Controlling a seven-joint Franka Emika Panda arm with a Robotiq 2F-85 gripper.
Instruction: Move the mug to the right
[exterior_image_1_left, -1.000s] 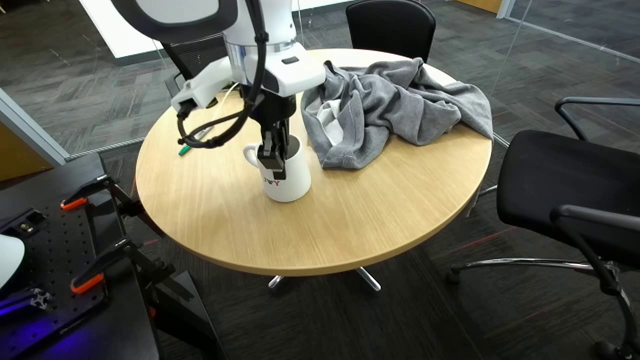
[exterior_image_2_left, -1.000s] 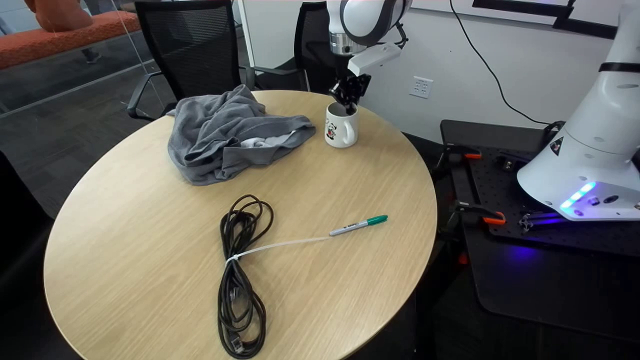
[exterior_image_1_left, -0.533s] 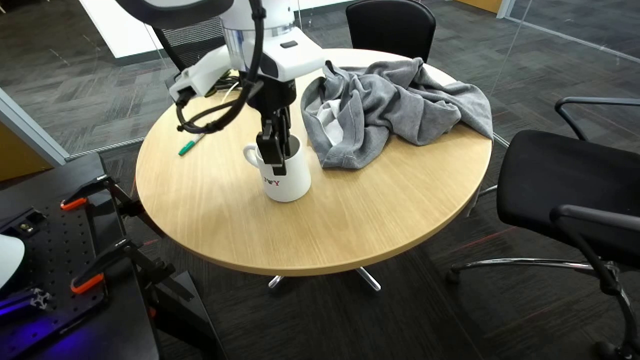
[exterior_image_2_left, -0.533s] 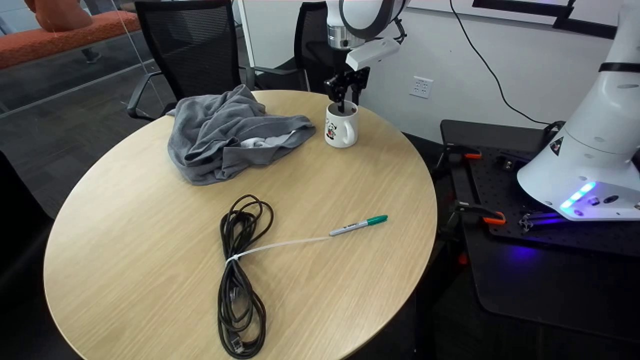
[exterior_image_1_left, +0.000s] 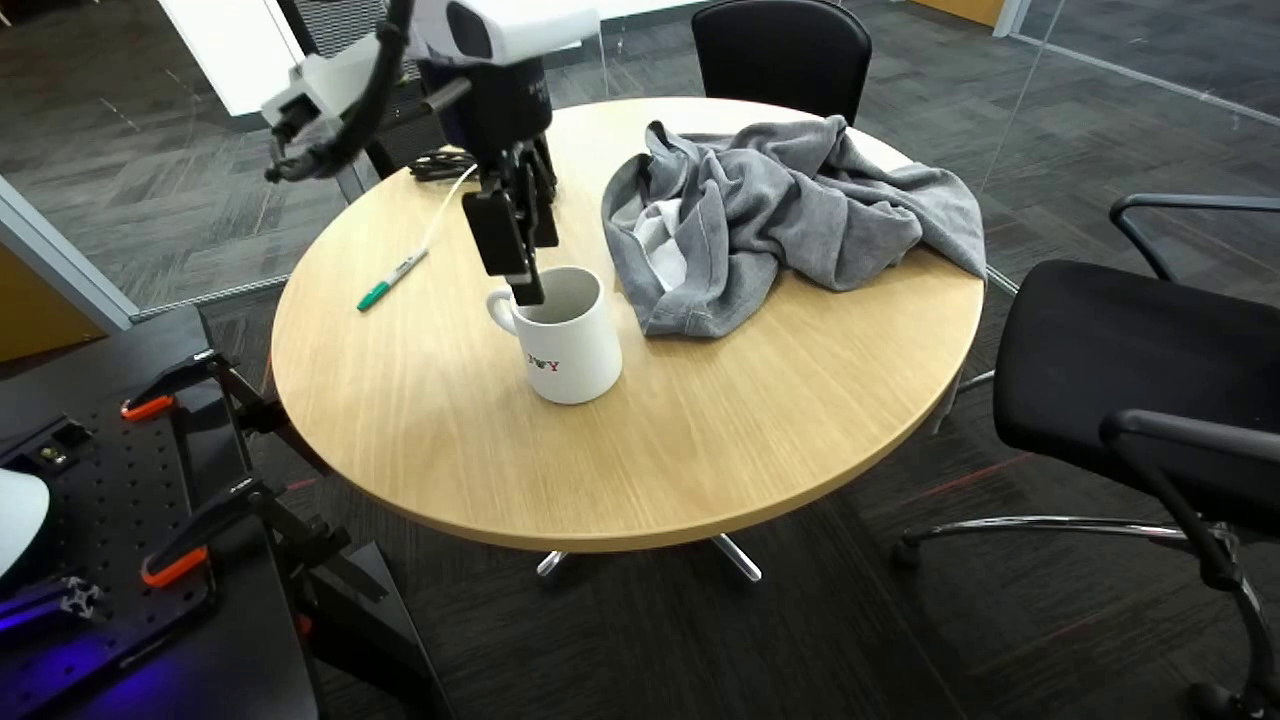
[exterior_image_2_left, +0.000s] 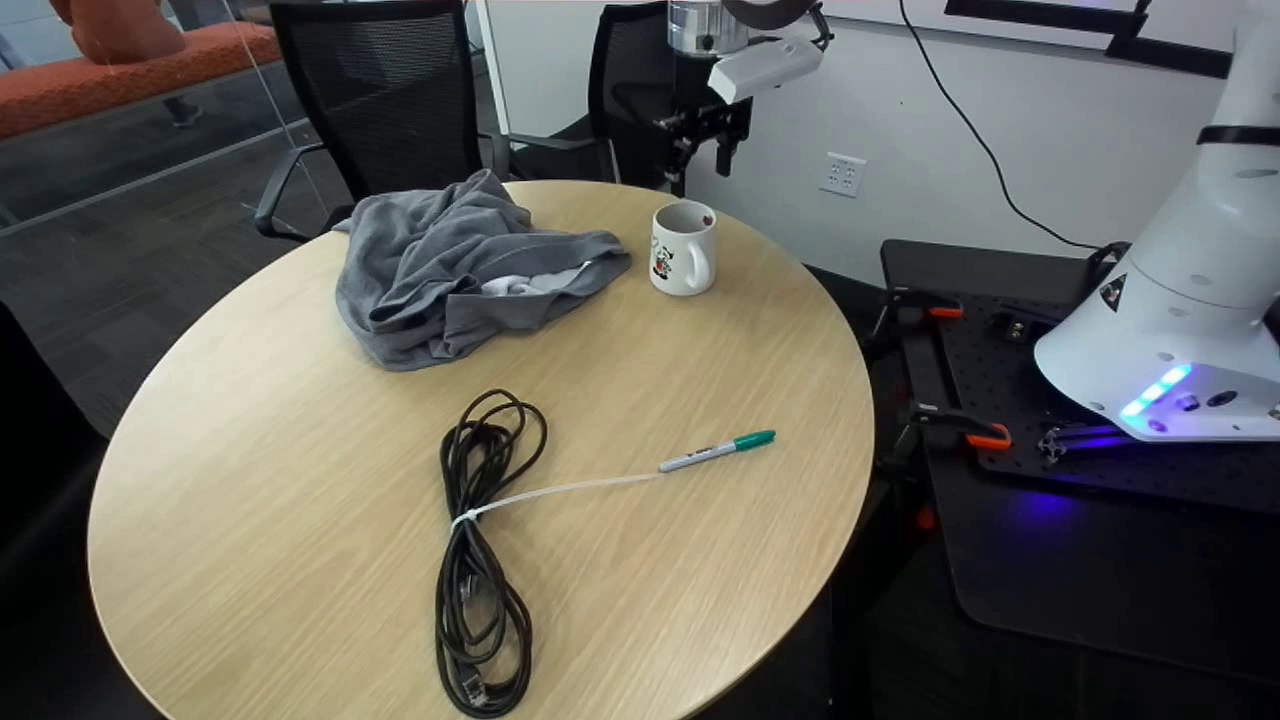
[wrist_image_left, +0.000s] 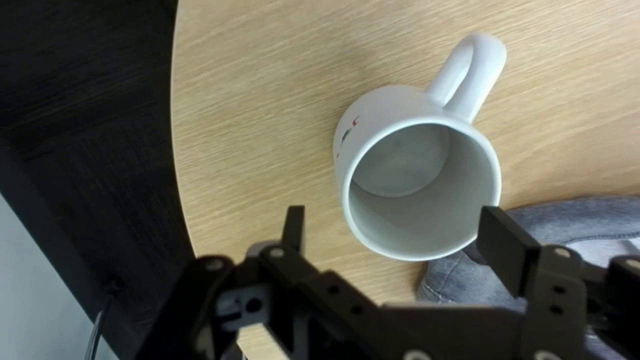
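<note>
The white mug (exterior_image_1_left: 575, 355) stands upright on the round wooden table, with its handle on the side towards the green marker. Its printed side faces the camera in an exterior view (exterior_image_2_left: 683, 255). Seen from above in the wrist view, the inside of the mug (wrist_image_left: 400, 160) holds nothing. My gripper (exterior_image_1_left: 538, 268) hangs just above the rim, fingers wide apart and free of the mug. In an exterior view the gripper (exterior_image_2_left: 701, 178) shows above and behind the mug. Across the wrist view, the open jaws of the gripper (wrist_image_left: 395, 217) span the rim's lower part with nothing held.
A crumpled grey cloth (exterior_image_1_left: 760, 220) lies close beside the mug. A green marker (exterior_image_2_left: 715, 452) and a bundled black cable (exterior_image_2_left: 485, 560) with a white tie rest on the table (exterior_image_2_left: 300, 480). The table edge (wrist_image_left: 175, 130) runs near the mug. Chairs (exterior_image_1_left: 1150, 370) stand around.
The gripper has opened, letting go of the mug's wall, and has risen out of the mug, shifting left in an exterior view. The mug has stayed where it was.
</note>
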